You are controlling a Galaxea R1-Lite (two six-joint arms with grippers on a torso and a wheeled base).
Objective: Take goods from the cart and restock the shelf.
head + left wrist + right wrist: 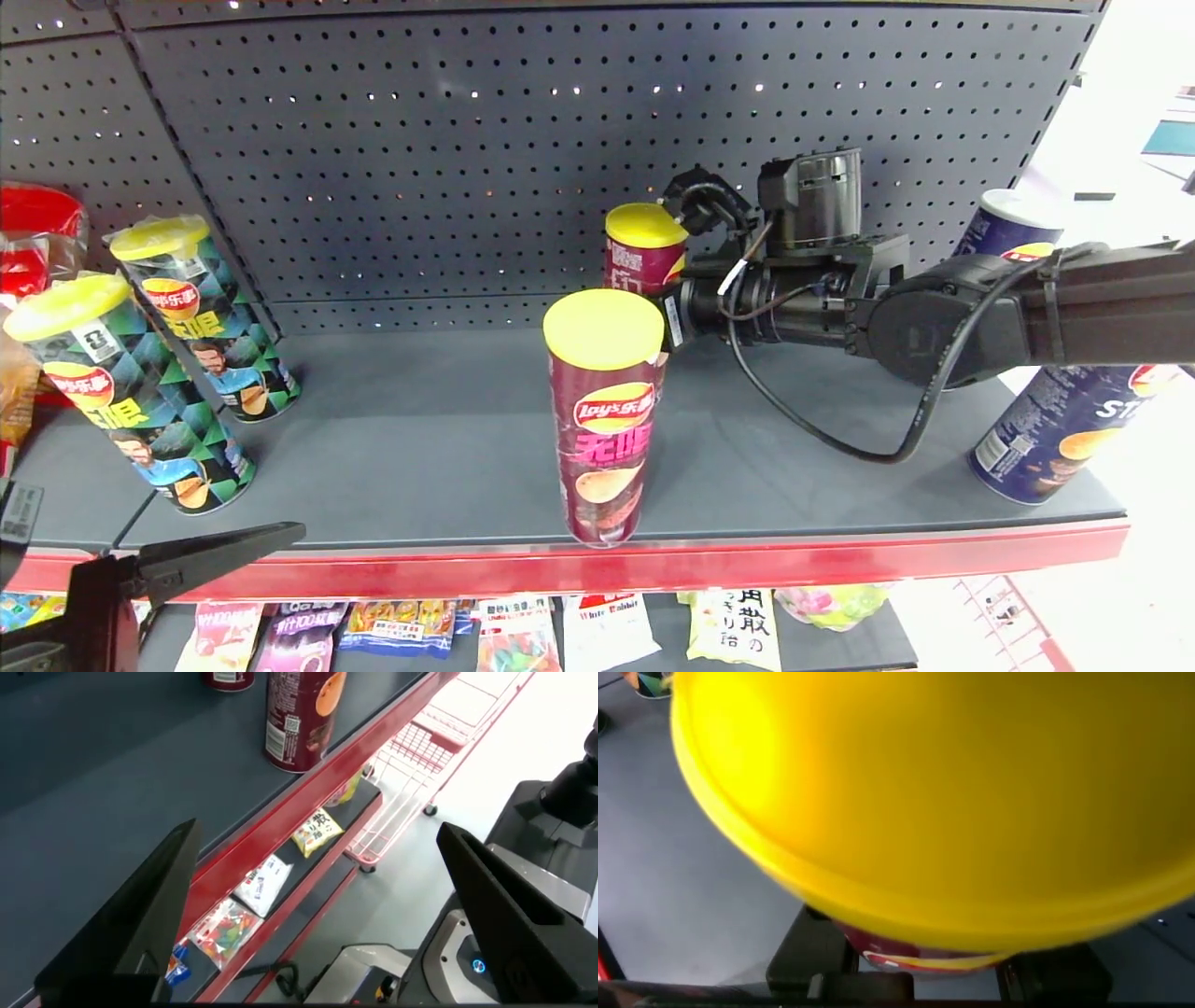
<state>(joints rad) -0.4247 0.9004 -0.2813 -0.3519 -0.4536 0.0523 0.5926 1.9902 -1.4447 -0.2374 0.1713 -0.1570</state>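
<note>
Right gripper [676, 286] is in over the shelf [420, 439] from the right side, at the rear can [642, 245]: maroon, yellow lid, upright, deep on the shelf near the pegboard. Right wrist view shows dark fingers [799, 957] on both sides of the can body just under the lid, so it's clamped on that can.

Front can [605, 411], same type, stands upright at the shelf's red front edge, directly in front of the rear one and hiding the fingertips from the head view.

Left gripper [316, 854] is low, in front of the shelf edge on the left. Fingers spread wide, nothing between them.

Two green cans [177, 373] with yellow lids stand on the left of the shelf, one behind the other. Two blue cans [1055, 429] sit on the right end, behind and under the right arm.

Snack bags [523, 635] lie on the shelf below. A red wire cart [420, 775] stands on the floor beside the shelving.
</note>
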